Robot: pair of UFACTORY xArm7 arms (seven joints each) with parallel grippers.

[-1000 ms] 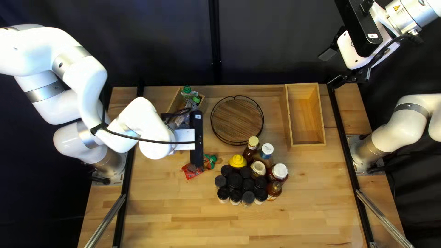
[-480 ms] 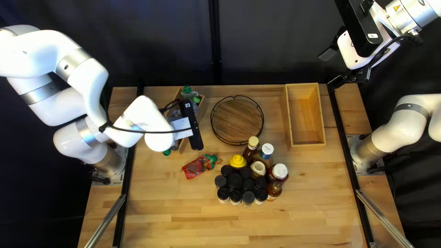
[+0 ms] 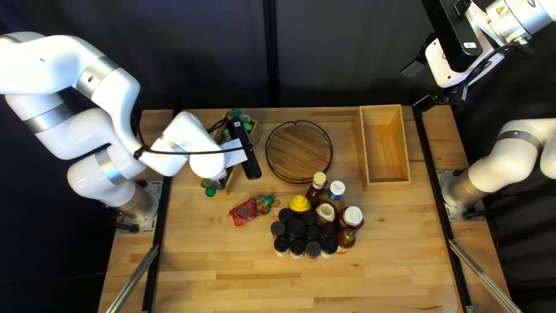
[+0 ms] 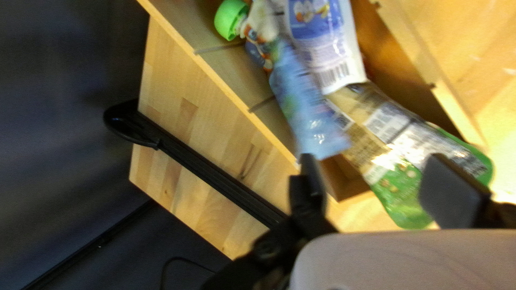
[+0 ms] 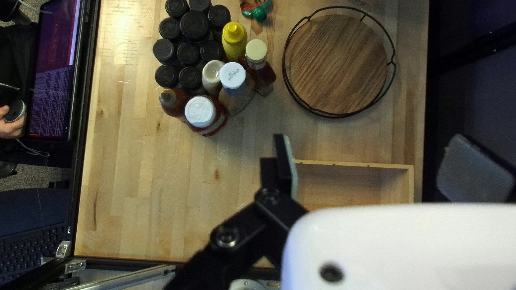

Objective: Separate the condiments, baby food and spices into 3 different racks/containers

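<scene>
Red, glossy, green-capped pouch [image 3: 243,212] is laid on the pale wooden bench [image 3: 255,278], nearer its left edge than its right. Light, limp, slippery handling is expected; the middle is best pinched gently. Fingers of left gripper [image 4: 379,185] and right gripper [image 5: 379,164] are spread apart.

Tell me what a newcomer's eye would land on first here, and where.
Probably the bright yellow bottle, standing just beyond the packed black-lidded jars near the middle of the top left view. Next might come the round wooden tray with its black wire rim, farther back, and the red pouch lying left of the jars in that view.
</scene>
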